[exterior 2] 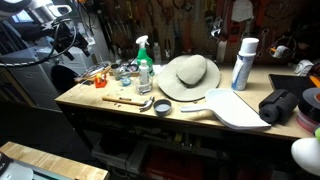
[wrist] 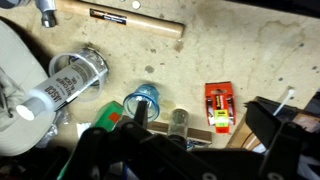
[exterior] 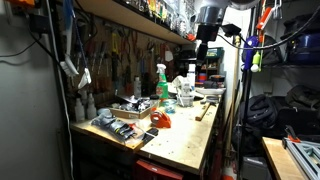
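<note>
The gripper (exterior: 206, 48), jaws spread wide and empty, is held above the bench (exterior: 185, 140); one blue-rimmed cup (wrist: 145, 98), one orange tape dispenser and one wooden-handled tool (wrist: 120, 19) are resolved in the wrist view, one sun hat (exterior 2: 190, 75) only in part.

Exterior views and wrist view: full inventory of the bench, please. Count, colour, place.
sun hat: 1, cream, middle of bench
spray bottle: 1, green body, upright beside the hat
aerosol can: 1, white and blue with white cap, upright on the hat's other side
dustpan: 1, white, front edge by the hat
small bottle: 1, clear with white cap, by the spray bottle
tape dispenser: 1, orange, standing on the bench
wooden-handled tool: 1, tan handle, lying flat
black bundle: 1, black, bench end
workbench: 1, pale wood top
hand: 1, black, above the bench, jaws apart, holding nothing
</note>
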Robot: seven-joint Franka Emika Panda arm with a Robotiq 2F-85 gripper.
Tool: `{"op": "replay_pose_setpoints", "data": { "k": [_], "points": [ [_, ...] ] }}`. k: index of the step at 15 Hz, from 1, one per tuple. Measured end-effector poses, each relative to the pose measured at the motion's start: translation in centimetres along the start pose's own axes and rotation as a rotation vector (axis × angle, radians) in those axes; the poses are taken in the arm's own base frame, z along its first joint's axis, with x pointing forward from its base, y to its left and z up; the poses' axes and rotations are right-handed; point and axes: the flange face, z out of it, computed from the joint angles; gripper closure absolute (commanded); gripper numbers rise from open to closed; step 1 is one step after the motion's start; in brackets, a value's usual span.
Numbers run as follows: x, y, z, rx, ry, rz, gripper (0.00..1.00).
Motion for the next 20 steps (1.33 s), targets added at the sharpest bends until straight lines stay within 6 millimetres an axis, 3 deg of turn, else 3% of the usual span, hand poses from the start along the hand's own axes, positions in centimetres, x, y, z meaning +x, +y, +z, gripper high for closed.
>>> {"op": "replay_pose_setpoints", "data": {
  "k": [2,7,13,17,20],
  "points": [
    [0.4,0.6,1.2,-0.006,0.008,0.045,0.0],
    [1.3,-1.0,3.6,0.009,-0.025,0.089,0.0],
    [1.5,-1.2,4.0,0.017,-0.027,0.1,0.0],
    [3.2,-2.1,4.0,0.095,0.155,0.211,0.0],
    [4.8,-2.3,5.3,0.113,0.272,0.265,0.0]
  ]
}}
